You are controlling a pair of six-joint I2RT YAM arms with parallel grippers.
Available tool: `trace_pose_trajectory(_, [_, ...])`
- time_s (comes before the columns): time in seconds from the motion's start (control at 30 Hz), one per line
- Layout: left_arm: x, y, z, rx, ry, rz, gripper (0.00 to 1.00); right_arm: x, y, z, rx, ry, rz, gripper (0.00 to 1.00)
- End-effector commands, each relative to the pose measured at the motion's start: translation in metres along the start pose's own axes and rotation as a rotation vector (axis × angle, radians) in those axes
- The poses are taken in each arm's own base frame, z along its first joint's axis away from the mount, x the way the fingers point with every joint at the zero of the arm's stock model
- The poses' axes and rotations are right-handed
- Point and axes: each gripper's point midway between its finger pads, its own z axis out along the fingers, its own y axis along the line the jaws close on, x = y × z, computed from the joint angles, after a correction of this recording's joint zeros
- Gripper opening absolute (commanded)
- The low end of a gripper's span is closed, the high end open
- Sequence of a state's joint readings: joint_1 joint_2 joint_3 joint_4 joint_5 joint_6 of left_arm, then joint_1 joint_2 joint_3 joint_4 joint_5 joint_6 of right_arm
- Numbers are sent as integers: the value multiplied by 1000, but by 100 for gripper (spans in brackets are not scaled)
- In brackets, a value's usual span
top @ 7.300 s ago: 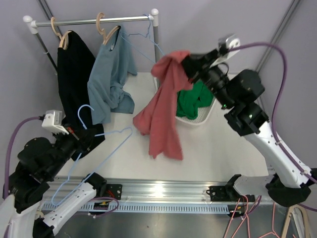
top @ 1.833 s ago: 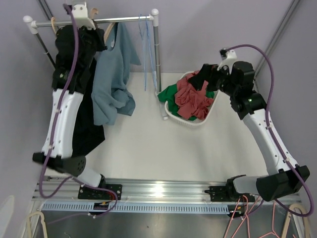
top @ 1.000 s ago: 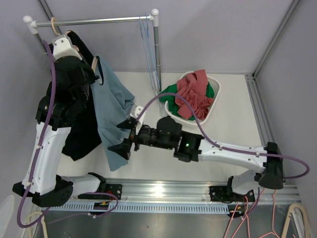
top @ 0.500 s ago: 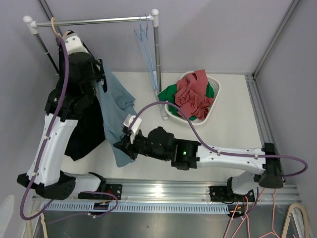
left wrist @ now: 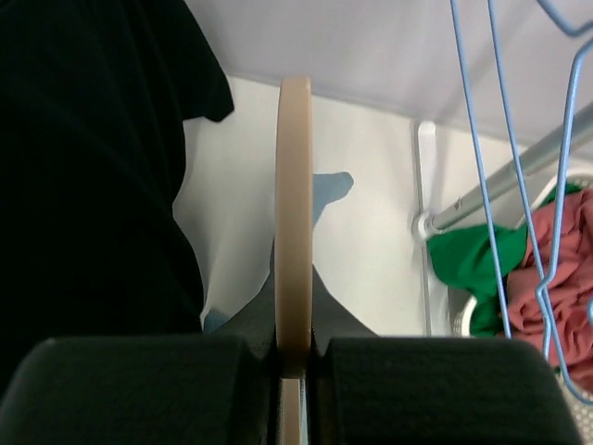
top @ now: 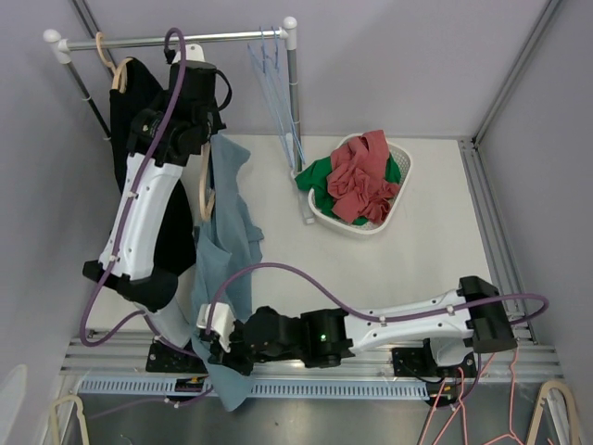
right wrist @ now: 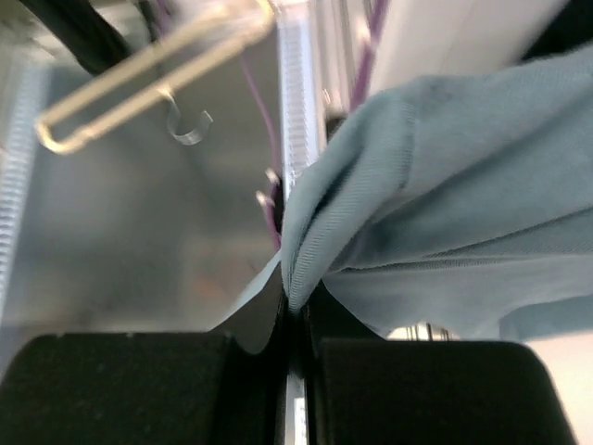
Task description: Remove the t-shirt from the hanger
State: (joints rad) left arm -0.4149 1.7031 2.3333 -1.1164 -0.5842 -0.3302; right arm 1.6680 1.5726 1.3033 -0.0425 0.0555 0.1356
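Your left gripper (left wrist: 295,357) clamps the hanger (left wrist: 295,204) at far left, your right gripper (right wrist: 295,323) pinches the t-shirt (top: 229,243) hem near you, so it stretches far-to-near between them.

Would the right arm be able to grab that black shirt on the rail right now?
Probably not. The right gripper is shut on the blue t-shirt low at the near side, and the left arm stands between it and the black shirt.
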Motion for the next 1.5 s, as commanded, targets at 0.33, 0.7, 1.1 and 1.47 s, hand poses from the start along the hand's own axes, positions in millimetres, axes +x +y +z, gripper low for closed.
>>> trace_pose_trajectory(0.33, [1, 22, -202, 627, -157, -188, 1, 33, -173, -73, 565, -34, 349, 0])
trace_pose_trajectory(0.7, [73, 116, -246, 471, -192, -163, 1, -88, -246, -215, 837, -431, 294, 0])
trace_pose_trajectory(1.1, [91, 90, -212, 496, -156, -184, 1, -331, -146, -371, 712, -985, -344, 0])
trace_pose_trajectory(1.47, [62, 63, -179, 473, -189, -167, 1, -420, -207, -442, 1047, -1065, -477, 0])
